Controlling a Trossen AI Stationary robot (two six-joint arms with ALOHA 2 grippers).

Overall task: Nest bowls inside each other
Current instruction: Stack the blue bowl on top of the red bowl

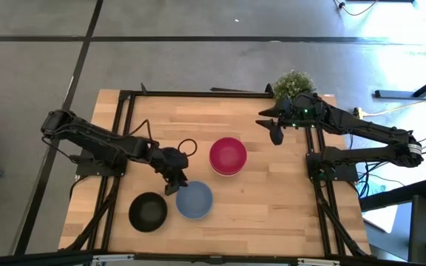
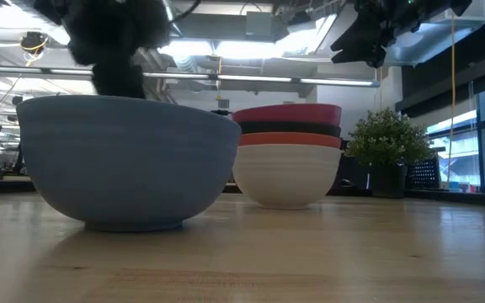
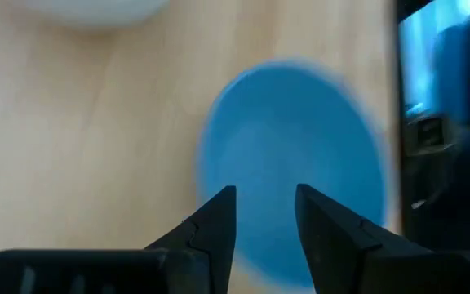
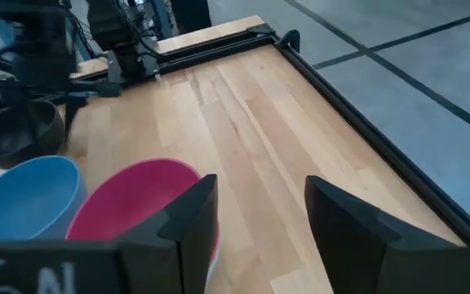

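Blue bowl [image 1: 194, 199]: plain, round and matte, standing alone on the wooden table [image 1: 272, 207] toward the near edge. From table height it looms large, a smooth grey-blue wall on a small foot.

Left hand [image 1: 174, 185]: right over the blue bowl's rim on the left side, fingers parted with the bowl's rim showing between them in its wrist view. They are not clenched on anything that I can see.

Black bowl [image 1: 148, 211]: lone dark bowl just beside the blue one, further left, apart from it.

Stack [image 2: 286, 156]: here's the nested pile at the table's middle. White bowl [image 2: 285, 175] at the bottom, faintly ribbed, then a red rim [image 2: 290, 140], a black rim [image 2: 290, 129], and the magenta-pink bowl [image 1: 228, 155] on top. From above only the pink one shows, with a sliver of white at its lower edge.

Right hand [image 1: 275, 133]: up in the air near the table's far right corner, well apart from every bowl, fingers part open and holding nothing.

Potted plant [image 1: 293, 83]: small green bush at the far right corner, just behind the right hand.

Writing: some pale marks on the right wrist's housing, too cut off for me to read. The bowls carry no labels that I can make out.

Cable loop [image 1: 187, 146]: a thin black loop on the left arm, held above the wood, toward the stack.
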